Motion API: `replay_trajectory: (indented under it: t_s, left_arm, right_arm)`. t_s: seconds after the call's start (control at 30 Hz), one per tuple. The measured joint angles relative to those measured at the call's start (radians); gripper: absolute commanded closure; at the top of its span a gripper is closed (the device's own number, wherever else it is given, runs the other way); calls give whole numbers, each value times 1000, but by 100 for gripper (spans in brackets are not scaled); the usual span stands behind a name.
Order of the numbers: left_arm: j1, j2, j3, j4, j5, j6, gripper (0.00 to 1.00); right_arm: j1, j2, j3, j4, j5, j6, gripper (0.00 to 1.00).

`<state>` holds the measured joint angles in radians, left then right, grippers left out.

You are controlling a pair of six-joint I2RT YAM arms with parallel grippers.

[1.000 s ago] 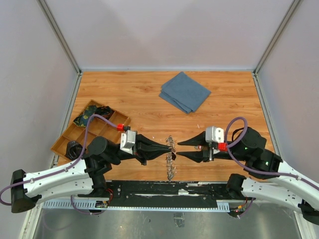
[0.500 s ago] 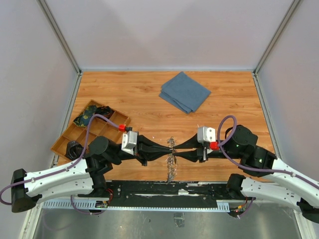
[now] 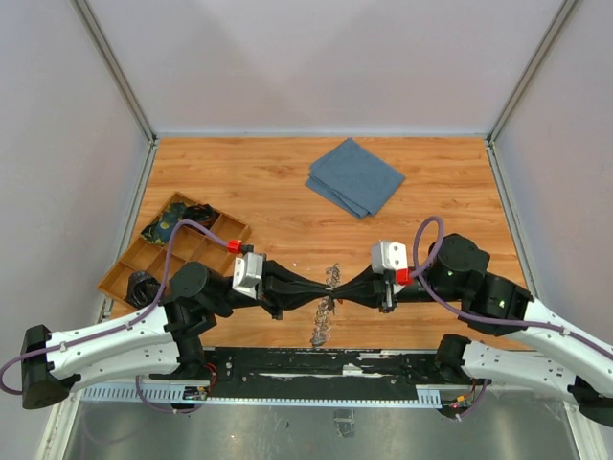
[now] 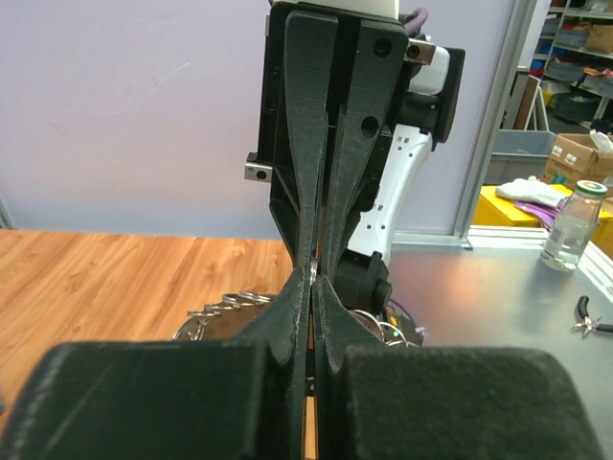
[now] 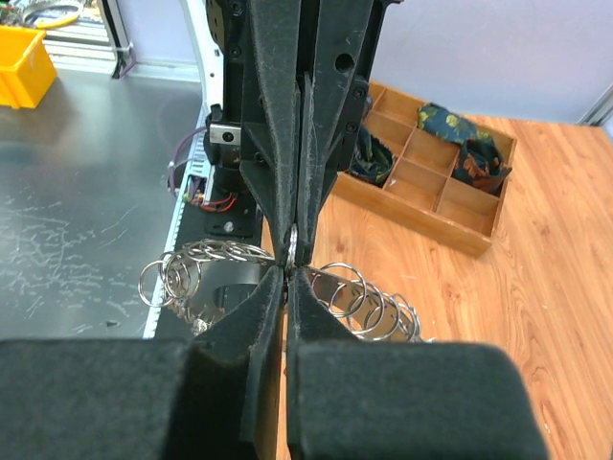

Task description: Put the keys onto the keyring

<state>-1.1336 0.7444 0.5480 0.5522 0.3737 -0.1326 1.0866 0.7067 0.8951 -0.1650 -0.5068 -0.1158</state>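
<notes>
The keyring (image 3: 324, 321) is a large silvery ring strung with several small split rings. It hangs near the table's front edge, between the two grippers. My left gripper (image 3: 326, 286) and right gripper (image 3: 341, 286) meet tip to tip, both shut on the keyring's upper part. In the right wrist view my right gripper (image 5: 290, 264) pinches the ring, and loops of the keyring (image 5: 374, 302) fan out on both sides. In the left wrist view my left gripper (image 4: 314, 278) pinches the same spot, with the keyring's loops (image 4: 225, 305) behind it. No coloured keys show.
A folded blue cloth (image 3: 355, 176) lies at the back centre. A wooden compartment tray (image 3: 115, 286) stands at the left with dark patterned items in its far compartments; it also shows in the right wrist view (image 5: 412, 217). The black mounting rail (image 3: 287, 364) runs along the near edge.
My right gripper was open to the right of the keyring. It has moved left and shut on the ring opposite the left gripper. The left gripper kept its hold.
</notes>
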Motion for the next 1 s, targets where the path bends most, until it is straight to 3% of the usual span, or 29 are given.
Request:
replay_trajectory:
  t_s: [0.17,0.3,0.7,1.0]
  left_arm:
    - [0,-1,5,21,-2,3,75]
    - [0,-2,16,18,-3,6,66]
    - [0,6,61,-117,-82,59,58]
    - [0,89,95,-161,-82,82,54]
  right_arm:
    - [0,93,178,-201,0,-37,100]
    - [0,186,333,-402,15,-103,100]
    - [6,443,737,-944,156,-259,100]
    - [45,549,835,-1105,272,-264,100]
